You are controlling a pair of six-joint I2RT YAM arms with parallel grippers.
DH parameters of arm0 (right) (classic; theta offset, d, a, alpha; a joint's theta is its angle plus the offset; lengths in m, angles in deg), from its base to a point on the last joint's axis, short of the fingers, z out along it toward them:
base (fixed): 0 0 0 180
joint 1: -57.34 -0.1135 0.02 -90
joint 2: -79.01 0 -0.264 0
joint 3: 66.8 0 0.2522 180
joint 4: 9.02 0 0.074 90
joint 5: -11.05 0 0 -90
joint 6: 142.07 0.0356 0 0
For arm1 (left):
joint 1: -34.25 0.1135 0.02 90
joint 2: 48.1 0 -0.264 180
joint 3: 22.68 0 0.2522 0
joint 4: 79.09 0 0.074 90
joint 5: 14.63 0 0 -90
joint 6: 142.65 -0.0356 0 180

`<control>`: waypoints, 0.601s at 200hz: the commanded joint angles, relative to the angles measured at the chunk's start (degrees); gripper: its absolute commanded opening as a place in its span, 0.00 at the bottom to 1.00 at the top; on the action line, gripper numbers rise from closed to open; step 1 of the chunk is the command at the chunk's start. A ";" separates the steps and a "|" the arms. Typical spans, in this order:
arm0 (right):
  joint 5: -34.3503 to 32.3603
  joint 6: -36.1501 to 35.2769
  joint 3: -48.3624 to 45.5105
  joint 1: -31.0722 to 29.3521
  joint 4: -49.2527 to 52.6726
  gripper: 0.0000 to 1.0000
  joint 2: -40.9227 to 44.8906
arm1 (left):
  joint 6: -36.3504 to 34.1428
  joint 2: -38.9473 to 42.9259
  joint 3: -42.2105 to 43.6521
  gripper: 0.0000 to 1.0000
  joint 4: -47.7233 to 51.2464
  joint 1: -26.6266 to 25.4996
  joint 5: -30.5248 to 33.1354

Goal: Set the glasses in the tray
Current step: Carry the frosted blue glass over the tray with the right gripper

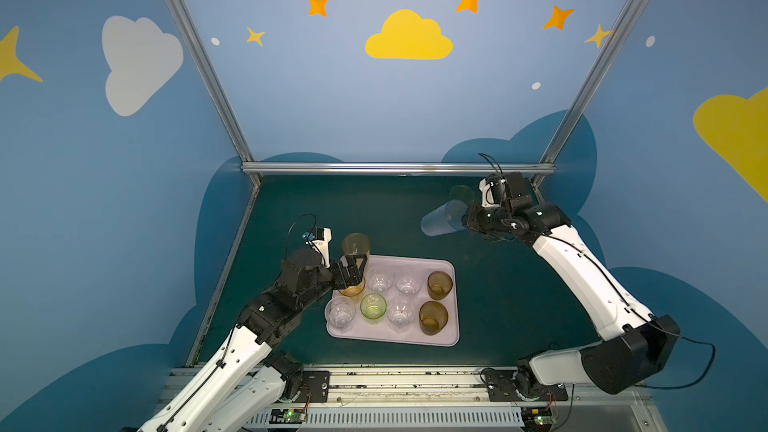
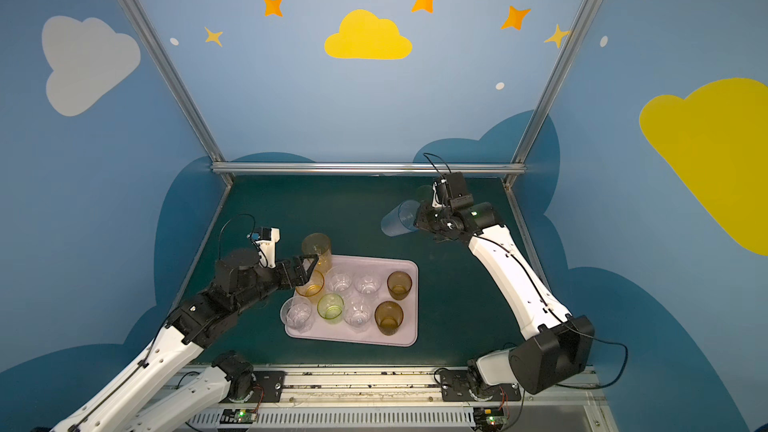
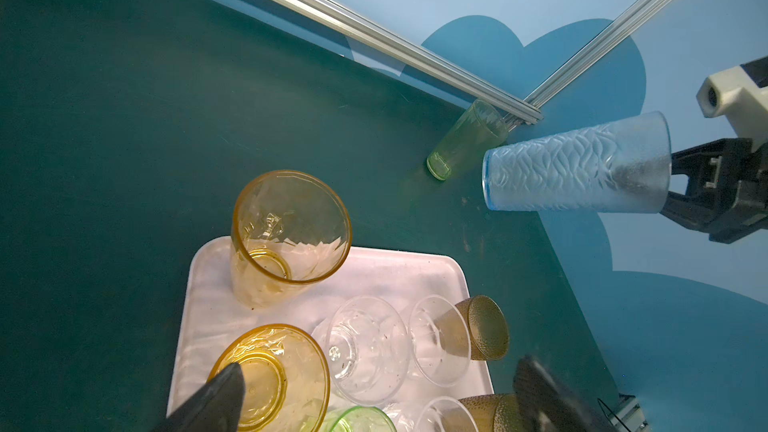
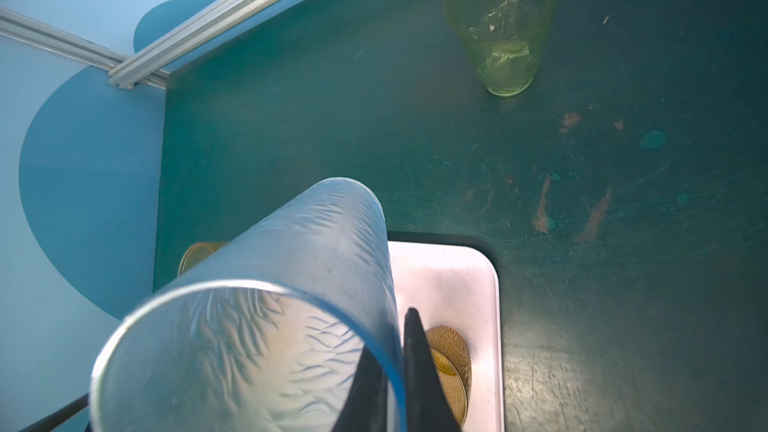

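There are four short clear glasses [image 1: 379, 280] [image 1: 408, 282] [image 1: 340, 313] [image 1: 400, 313]. There are two short brown glasses [image 1: 439, 284] [image 1: 433, 317]. There is one short green glass [image 1: 373, 306] and one short orange glass [image 1: 353, 290]. That makes eight short ones.

Three more are tall. There is one tall yellow glass [image 1: 356, 247], one tall blue glass [image 1: 442, 218] and one tall green glass [image 4: 503, 35]. That makes eleven in all.

There is just one tray [image 1: 415, 263], and it is pink. Nine of the eleven stand on it, and two do not.

There are two robot arms, one left arm [image 1: 232, 351] and one right arm [image 1: 582, 276].
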 commanded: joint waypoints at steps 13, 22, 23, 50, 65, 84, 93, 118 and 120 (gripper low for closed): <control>-2.13 -1.12 -1.26 -2.05 1.72 0.00 1.91 | 1.01 0.56 -0.60 1.00 -0.05 0.04 -1.01; -2.55 -1.44 -1.32 -2.96 1.89 0.00 1.94 | 1.08 0.54 -0.60 1.00 0.14 0.04 -1.02; -2.59 -1.50 -1.36 -3.08 1.89 0.00 1.94 | 1.10 0.52 -0.60 1.00 0.12 0.04 -1.02; -4.76 -2.32 -1.21 -6.19 2.98 0.00 1.54 | 1.16 0.52 -0.52 1.00 0.90 0.04 -0.76; -4.69 -2.83 -1.14 -7.21 3.19 0.00 0.54 | 1.28 0.60 -0.60 1.00 1.50 -0.01 -0.45; -3.92 -2.97 -0.89 -7.92 3.65 0.00 -0.95 | 1.47 0.87 -0.34 1.00 1.56 0.06 -0.05; -3.55 -2.97 -0.80 -8.46 3.58 0.00 -1.64 | 1.56 0.95 -0.34 1.00 1.57 0.04 -0.09; -3.59 -2.87 -0.27 -10.19 3.37 0.00 -3.57 | 1.64 0.96 -0.41 1.00 1.69 0.03 -0.05; -3.59 -2.88 -0.15 -10.33 3.34 0.00 -3.63 | 1.64 0.95 -0.40 1.00 1.73 0.04 -0.09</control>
